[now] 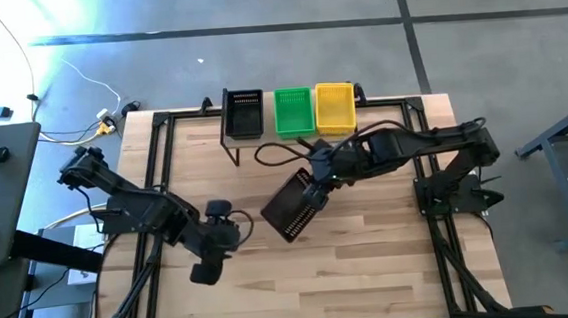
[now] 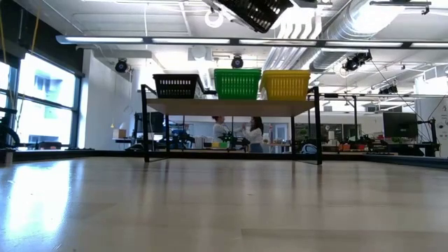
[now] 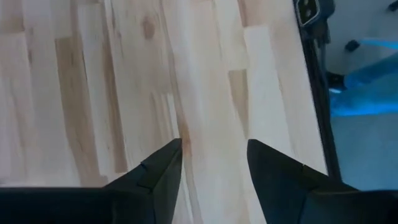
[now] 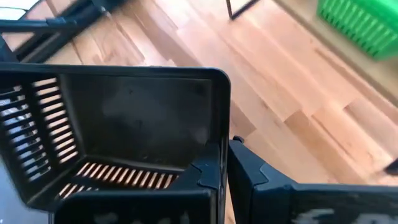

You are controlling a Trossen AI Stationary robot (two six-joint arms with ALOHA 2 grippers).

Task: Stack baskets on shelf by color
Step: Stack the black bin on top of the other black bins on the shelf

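The right gripper (image 1: pixel 313 184) is shut tight on the rim of a black basket (image 1: pixel 294 210). It holds the basket high in the air over the middle of the table (image 1: pixel 372 263), tipped to one side. The shelf (image 1: pixel 231 143) at the back has a black stack (image 1: pixel 243 113), a green stack (image 1: pixel 294 111) and a yellow stack (image 1: pixel 335 107) in a row.

This basket should go on the black stack, I think. To do it well, the arm should turn the basket flat, line it up right over the stack, then go down slowly so it slips in.

The left gripper (image 3: pixel 214 168) is open and empty, high over the table near the front.
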